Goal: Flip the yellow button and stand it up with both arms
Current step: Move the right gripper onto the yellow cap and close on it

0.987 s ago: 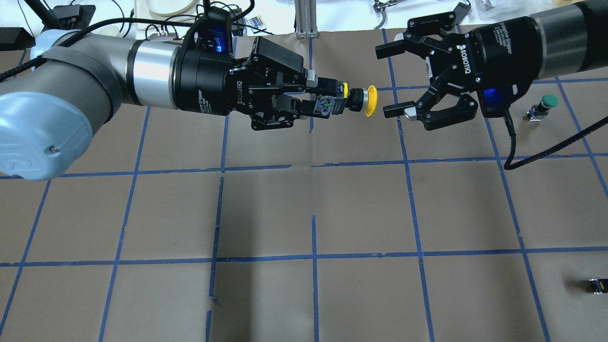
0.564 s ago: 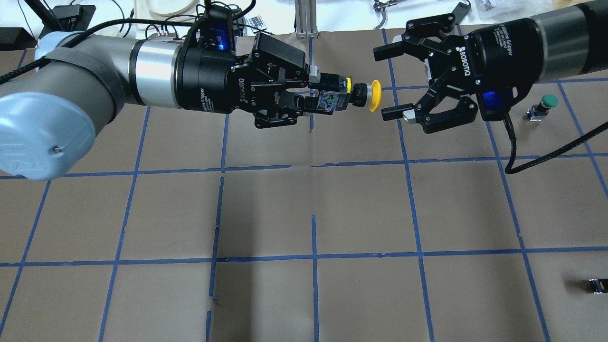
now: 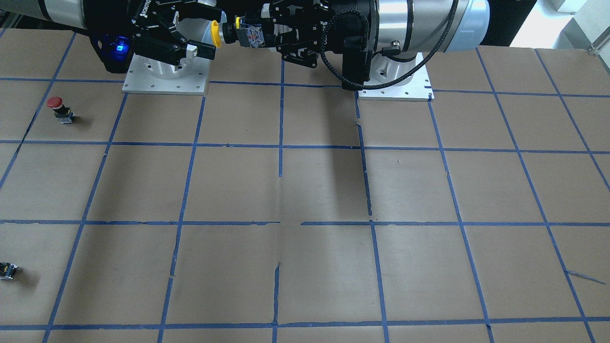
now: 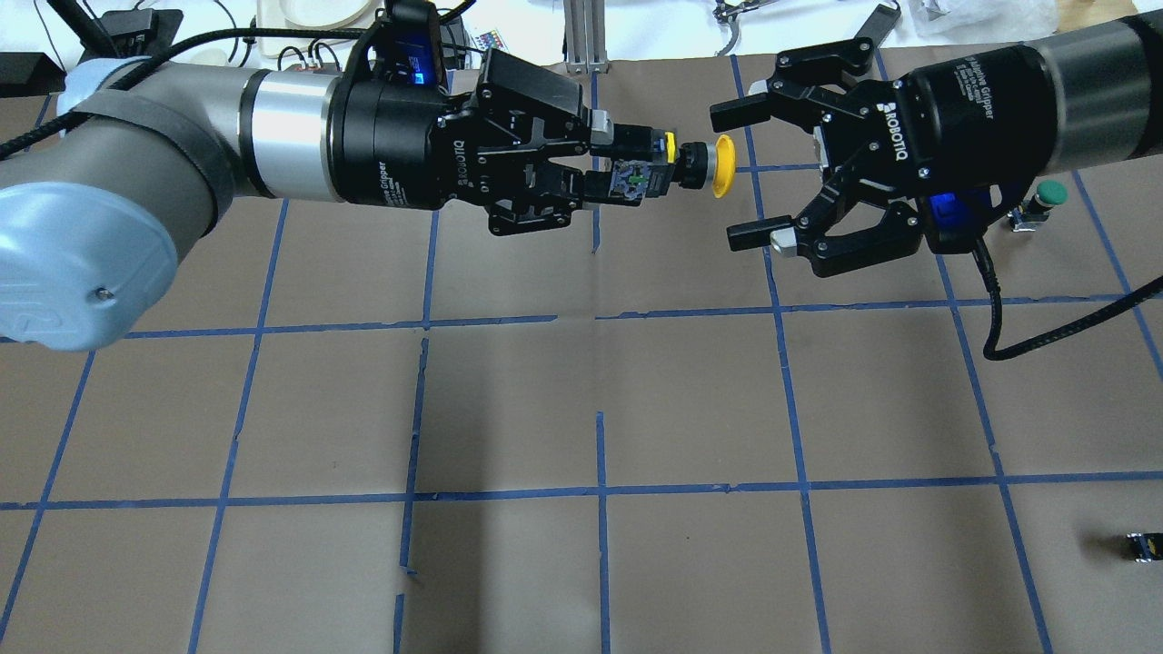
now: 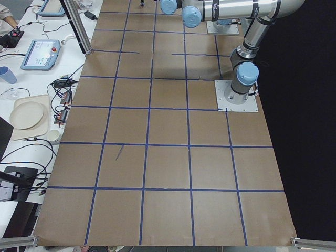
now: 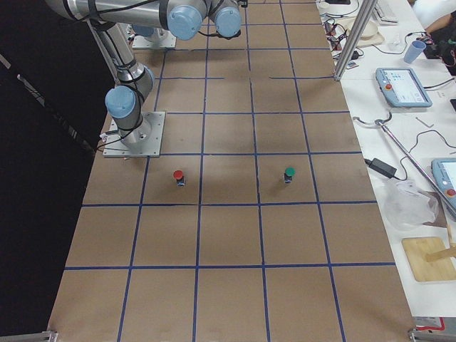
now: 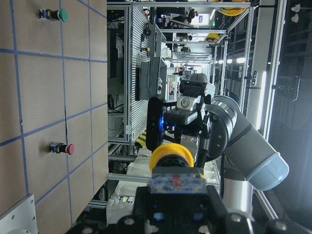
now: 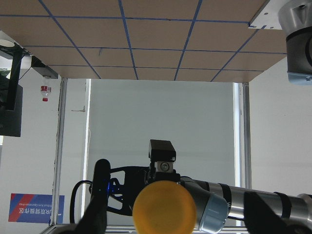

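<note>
Overhead exterior: left gripper [image 4: 611,165] and right gripper [image 4: 738,176] face each other in mid-air. The left pinches the yellow button [image 4: 677,171] by its body, cap outward, so the right, jaws spread wide, can probably take the cap for flipping.

I count three capped buttons: one yellow button [image 4: 688,169], one red button [image 3: 56,107], one green button [image 4: 1045,200].

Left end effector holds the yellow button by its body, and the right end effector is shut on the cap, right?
No: the overhead view shows the right end effector open, fingers spread wide of the cap. The left end effector does hold the yellow button by its body.
</note>
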Controlling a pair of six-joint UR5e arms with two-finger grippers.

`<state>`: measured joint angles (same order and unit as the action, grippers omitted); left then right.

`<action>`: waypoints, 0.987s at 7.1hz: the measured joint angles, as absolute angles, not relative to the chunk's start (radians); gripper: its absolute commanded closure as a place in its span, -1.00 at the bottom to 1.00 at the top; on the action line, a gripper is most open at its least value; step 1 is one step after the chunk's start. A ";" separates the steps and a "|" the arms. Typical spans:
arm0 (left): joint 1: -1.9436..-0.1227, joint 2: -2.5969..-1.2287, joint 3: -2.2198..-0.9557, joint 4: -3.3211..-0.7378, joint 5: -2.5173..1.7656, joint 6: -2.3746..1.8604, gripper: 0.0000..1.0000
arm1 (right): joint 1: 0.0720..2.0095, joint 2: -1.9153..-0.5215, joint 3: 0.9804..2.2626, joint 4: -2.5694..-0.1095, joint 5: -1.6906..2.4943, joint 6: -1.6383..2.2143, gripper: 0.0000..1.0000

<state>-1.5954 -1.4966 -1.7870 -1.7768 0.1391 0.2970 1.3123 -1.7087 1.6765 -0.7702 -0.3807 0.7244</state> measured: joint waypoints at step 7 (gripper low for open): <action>-1.597 -1.489 -1.792 -1.777 0.143 0.296 0.96 | 1.318 -1.742 1.683 -0.726 -0.385 0.719 -0.98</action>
<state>-1.5969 -1.4892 -1.7922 -1.7769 0.1431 0.2956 1.3176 -1.7416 1.6834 -0.7261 -0.3851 0.7186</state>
